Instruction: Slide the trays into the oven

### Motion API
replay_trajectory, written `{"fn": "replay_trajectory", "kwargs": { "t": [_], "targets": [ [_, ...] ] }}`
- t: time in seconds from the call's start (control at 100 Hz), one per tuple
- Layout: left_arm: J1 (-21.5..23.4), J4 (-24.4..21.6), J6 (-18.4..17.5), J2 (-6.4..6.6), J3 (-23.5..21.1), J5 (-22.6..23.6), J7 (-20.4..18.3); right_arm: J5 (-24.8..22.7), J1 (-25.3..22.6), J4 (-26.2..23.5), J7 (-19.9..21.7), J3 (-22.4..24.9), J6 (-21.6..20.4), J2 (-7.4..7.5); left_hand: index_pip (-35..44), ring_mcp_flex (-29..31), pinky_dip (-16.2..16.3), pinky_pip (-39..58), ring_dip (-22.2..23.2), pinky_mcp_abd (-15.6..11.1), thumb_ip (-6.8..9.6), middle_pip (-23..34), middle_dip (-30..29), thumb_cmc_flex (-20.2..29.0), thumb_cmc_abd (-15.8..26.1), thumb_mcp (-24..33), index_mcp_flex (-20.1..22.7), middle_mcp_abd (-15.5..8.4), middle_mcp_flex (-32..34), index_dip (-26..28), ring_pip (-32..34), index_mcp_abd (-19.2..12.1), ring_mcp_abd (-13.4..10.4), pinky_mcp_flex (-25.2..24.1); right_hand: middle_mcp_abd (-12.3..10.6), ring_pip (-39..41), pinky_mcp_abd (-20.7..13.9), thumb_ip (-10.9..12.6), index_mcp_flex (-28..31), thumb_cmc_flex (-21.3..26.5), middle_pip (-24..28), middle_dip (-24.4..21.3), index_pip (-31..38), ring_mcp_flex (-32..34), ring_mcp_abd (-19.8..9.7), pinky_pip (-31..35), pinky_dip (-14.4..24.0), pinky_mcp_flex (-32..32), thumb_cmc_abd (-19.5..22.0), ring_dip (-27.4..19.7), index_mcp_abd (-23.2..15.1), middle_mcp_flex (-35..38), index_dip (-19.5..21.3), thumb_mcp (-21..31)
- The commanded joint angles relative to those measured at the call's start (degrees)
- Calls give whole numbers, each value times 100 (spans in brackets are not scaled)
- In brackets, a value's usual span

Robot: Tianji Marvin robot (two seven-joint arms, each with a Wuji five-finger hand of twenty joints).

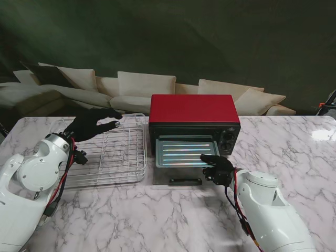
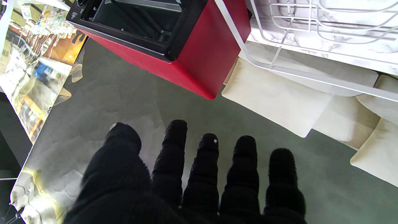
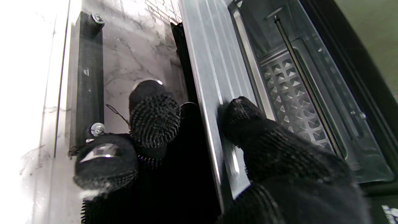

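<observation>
Glossy white arm shells end in each robot hand (image 1: 94, 124), gloved in black knit; red-black cables (image 1: 65, 176) trail behind the wrists.

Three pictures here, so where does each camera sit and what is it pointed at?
Stand view: above the shoulders, looking down at the table, red oven, wire rack; both arms show.
Left wrist view: along the left hand, open in the air, toward the oven's corner and the rack's rim.
Right wrist view: along the right hand, pinching the metal tray's edge at the oven mouth.
Shared: all three show the oven; stand and right wrist share the tray.
</observation>
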Motion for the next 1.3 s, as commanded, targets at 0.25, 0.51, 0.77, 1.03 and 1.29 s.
{"fn": "replay_trajectory", "kwargs": {
  "t": [0.25,0.51,0.77,1.03,1.29],
  "targets": [
    [12,-10,20,0,8,2,-91,15,98,34,-289,-57,-146,-93,-65,101,140,-144,68,138,-80,-19,13,81,259,-141,133,41,79,-40,8,63,31,-90,-192,-54,1,367,591,348,80,-31,588,140,222,-5,111,-6,604,49,-1714,-16,393,716],
    [5,-2,10,1,8,-3,-94,-1,-92,-197,-281,-24,-225,-53,-65,103,140,-146,67,139,-82,-21,12,74,264,-144,134,47,74,-47,7,66,32,-86,-168,-49,15,376,601,350,90,-45,601,149,227,-23,134,-8,596,64,-1701,-7,388,737],
    [-3,1,11,0,13,3,-91,-94,-315,-450,-186,57,-205,10,-66,103,141,-146,68,137,-82,-20,12,77,264,-140,135,44,76,-53,8,61,33,-86,-160,-39,61,366,595,347,90,-60,590,144,221,-49,152,11,596,72,-1678,-10,368,746],
    [-9,6,20,2,25,1,-100,-98,-375,-490,-202,82,-143,9,-67,107,139,-150,68,143,-83,-22,12,74,266,-143,135,46,76,-62,9,65,32,-87,-123,-28,70,357,583,361,91,-71,577,148,233,-72,162,48,582,74,-1628,-13,348,758],
    [-11,-1,22,2,17,10,-103,-118,-628,-770,-253,180,-140,35,-66,100,140,-150,66,144,-84,-21,12,73,266,-143,134,40,76,-63,5,62,24,-88,-108,-12,72,352,573,370,92,-87,573,147,225,-93,163,81,575,75,-1597,-4,334,773]
  ]
}}
